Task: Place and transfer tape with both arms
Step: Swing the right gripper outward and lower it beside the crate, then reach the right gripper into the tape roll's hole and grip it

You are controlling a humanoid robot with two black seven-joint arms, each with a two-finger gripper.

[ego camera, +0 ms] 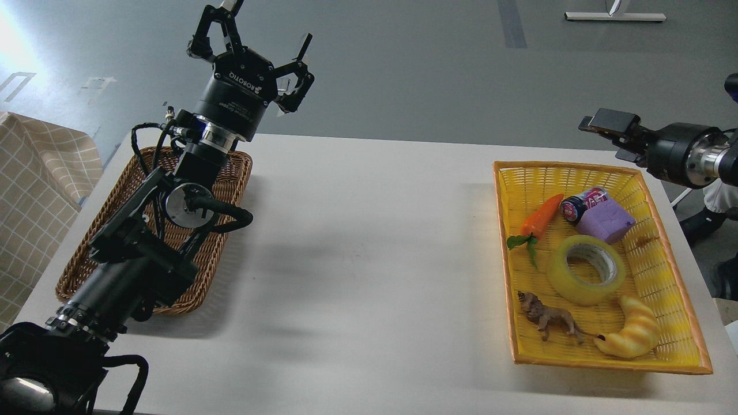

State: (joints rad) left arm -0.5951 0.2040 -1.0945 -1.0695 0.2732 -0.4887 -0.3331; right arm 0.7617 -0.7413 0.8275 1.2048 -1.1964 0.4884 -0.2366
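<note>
Inside woven yellow basket (674, 271), glossy translucent tape (586, 269) ring (grey-white core) lies flat.

A white table (369, 242) carries two baskets. The brown wicker basket (230, 173) sits at the left, partly hidden by the left arm, whose left gripper (259, 34) is raised above the far table edge with fingers spread apart. The yellow basket (680, 323) at the right holds the tape (585, 270) lying flat near its middle, a toy carrot (542, 216), a small can (582, 203), a purple block (606, 222), a toy lion (548, 317) and a croissant toy (634, 334). The right gripper (599, 124) hovers beyond the basket's far right corner; its finger spacing is unclear.
</note>
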